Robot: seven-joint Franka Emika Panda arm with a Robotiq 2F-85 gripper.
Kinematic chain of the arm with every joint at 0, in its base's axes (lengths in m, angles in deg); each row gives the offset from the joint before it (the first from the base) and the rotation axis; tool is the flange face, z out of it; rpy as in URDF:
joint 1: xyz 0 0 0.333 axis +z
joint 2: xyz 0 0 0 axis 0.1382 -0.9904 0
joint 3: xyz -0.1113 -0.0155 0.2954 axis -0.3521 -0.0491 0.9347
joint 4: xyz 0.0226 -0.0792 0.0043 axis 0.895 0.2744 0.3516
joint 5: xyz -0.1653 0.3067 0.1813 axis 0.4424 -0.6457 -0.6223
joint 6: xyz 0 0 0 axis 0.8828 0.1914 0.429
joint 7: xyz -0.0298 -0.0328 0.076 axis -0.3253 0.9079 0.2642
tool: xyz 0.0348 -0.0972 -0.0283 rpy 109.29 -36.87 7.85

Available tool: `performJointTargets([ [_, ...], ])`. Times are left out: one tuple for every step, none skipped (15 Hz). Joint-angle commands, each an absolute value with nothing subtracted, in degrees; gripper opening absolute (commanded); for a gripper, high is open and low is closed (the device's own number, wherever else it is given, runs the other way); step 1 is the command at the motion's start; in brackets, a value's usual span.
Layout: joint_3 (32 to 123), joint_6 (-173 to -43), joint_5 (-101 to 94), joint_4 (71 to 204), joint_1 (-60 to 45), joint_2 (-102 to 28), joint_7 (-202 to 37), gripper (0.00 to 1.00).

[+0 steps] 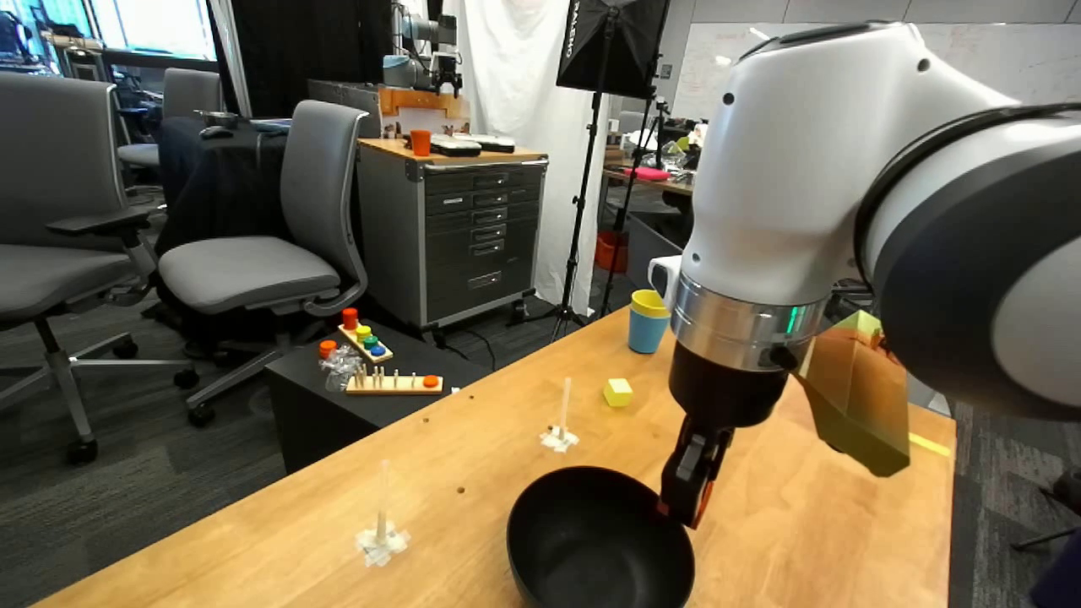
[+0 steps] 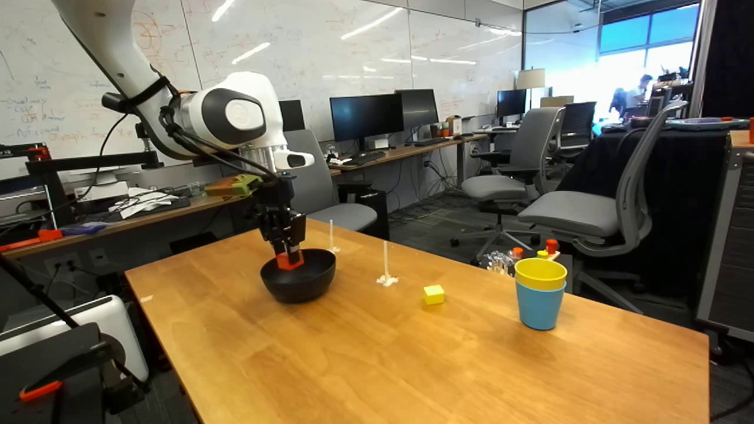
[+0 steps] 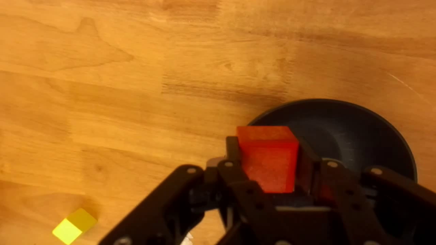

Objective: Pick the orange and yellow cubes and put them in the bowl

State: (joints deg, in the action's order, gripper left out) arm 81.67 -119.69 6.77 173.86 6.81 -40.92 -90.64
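At the rim of the bowl (image 1: 600, 540) — orange cube (image 3: 267, 165) in the tool (image 3: 270, 151)

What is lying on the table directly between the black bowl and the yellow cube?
Only bare tabletop lies directly between the black bowl and the yellow cube; a thin taped stick stands upright to one side. An exterior view shows this.

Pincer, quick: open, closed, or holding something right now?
Pincer: closed, holding the small orange-red cube between its jaws; not yet released.
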Motion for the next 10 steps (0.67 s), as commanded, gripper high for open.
performJointTargets([
  [81.5,-121.2,10.0,172.3,7.2,-41.6,-92.2,0.17],
  [81.9,-122.0,9.7,172.3,6.8,-41.7,-91.7,0.17],
  [81.9,-123.0,9.7,172.2,6.8,-41.8,-91.7,0.17],
  [81.7,-124.4,10.1,172.2,7.0,-42.0,-92.0,0.17],
  [81.6,-125.7,10.0,172.2,7.0,-42.2,-92.1,0.17],
  [81.4,-127.2,10.1,172.2,7.1,-42.4,-92.1,0.17],
  [81.2,-128.6,10.2,172.2,7.3,-42.6,-92.4,0.17],
  [81.1,-129.5,10.1,172.2,7.4,-42.8,-92.3,0.17],
  [80.8,-130.7,10.4,172.2,7.7,-43.0,-92.3,0.17],
  [80.6,-131.0,10.4,172.2,7.8,-43.1,-92.3,0.17],
])
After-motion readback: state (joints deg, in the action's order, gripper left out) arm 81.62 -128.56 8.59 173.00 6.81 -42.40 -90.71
